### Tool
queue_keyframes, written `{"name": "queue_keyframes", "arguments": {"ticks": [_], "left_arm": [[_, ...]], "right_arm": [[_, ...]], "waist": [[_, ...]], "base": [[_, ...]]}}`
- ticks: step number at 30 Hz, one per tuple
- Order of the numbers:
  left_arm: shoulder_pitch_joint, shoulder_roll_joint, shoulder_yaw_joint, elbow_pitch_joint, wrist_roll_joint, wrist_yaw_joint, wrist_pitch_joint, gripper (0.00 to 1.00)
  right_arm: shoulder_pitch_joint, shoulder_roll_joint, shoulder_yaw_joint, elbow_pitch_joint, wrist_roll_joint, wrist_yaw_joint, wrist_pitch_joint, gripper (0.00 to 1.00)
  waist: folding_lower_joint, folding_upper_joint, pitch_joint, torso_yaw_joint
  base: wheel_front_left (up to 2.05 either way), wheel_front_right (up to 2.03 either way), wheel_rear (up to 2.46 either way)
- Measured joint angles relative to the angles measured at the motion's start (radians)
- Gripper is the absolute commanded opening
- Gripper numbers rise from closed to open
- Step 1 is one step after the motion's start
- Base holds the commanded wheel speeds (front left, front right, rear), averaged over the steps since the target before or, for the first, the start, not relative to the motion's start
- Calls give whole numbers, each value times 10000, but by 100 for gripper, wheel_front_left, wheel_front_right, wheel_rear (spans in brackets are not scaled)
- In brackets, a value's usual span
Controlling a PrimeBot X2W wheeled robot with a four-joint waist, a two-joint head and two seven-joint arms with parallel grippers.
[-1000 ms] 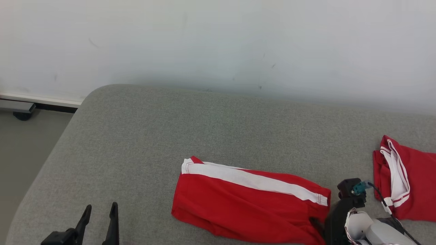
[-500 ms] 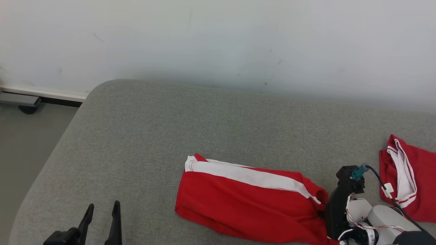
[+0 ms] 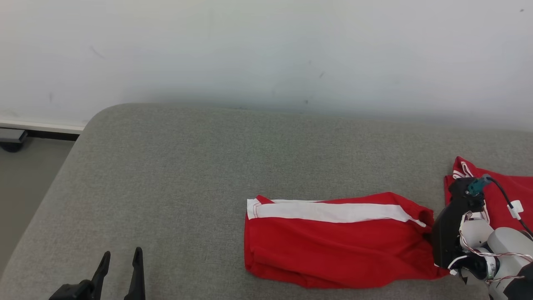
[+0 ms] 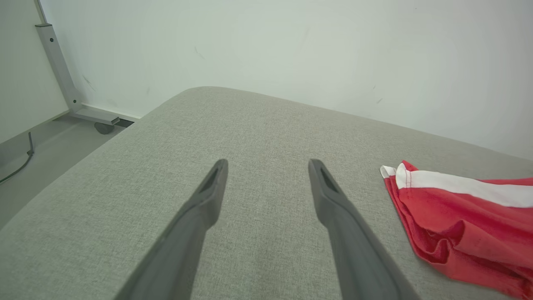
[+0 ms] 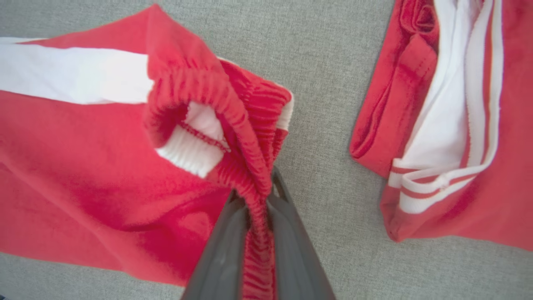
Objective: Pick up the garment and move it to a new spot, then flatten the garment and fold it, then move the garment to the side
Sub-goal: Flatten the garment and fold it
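Observation:
The garment [image 3: 333,246] is a pair of red shorts with a white side stripe, lying folded on the grey cushion [image 3: 208,166]. My right gripper [image 3: 433,246] is at the garment's right end. In the right wrist view my right gripper [image 5: 258,193] is shut on the bunched red elastic waistband of the garment [image 5: 83,166]. My left gripper [image 3: 120,260] stands open at the lower left, well apart from the cloth. Seen from the left wrist, my left gripper [image 4: 266,166] has nothing between its fingers, and the garment [image 4: 458,212] lies to its right.
A second red and white garment [image 3: 508,191] lies folded at the cushion's right, just behind my right wrist; in the right wrist view this second garment [image 5: 458,125] sits right of my fingers. The cushion's rounded left edge drops to the floor [image 3: 25,175]. A white wall [image 3: 266,50] stands behind.
My right gripper has shut on the waistband and dragged the garment to the right, toward the second garment; its stripe now lies level. The head camera has shifted. The left gripper has not moved.

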Motion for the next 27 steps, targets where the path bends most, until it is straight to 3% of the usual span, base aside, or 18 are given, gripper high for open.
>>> {"name": "queue_keyframes", "arguments": {"ticks": [6,12,27], "left_arm": [[-4,-69,-21,102,4,-94,0,100],[-26,-104,-48,301,17,-182,0,100],[-56,-435,-314,642,107,-441,0,100]], "right_arm": [[-8,63,-127,-247,410,268,234,0],[-8,554,-199,-988,1346,968,823,0],[-125,1246,-334,-2130,2851,1131,2289,0]], "waist": [[0,0,-32,-182],[1,0,-156,-223],[1,0,-376,8]], "base": [[0,0,0],[0,0,0],[0,0,0]]}}
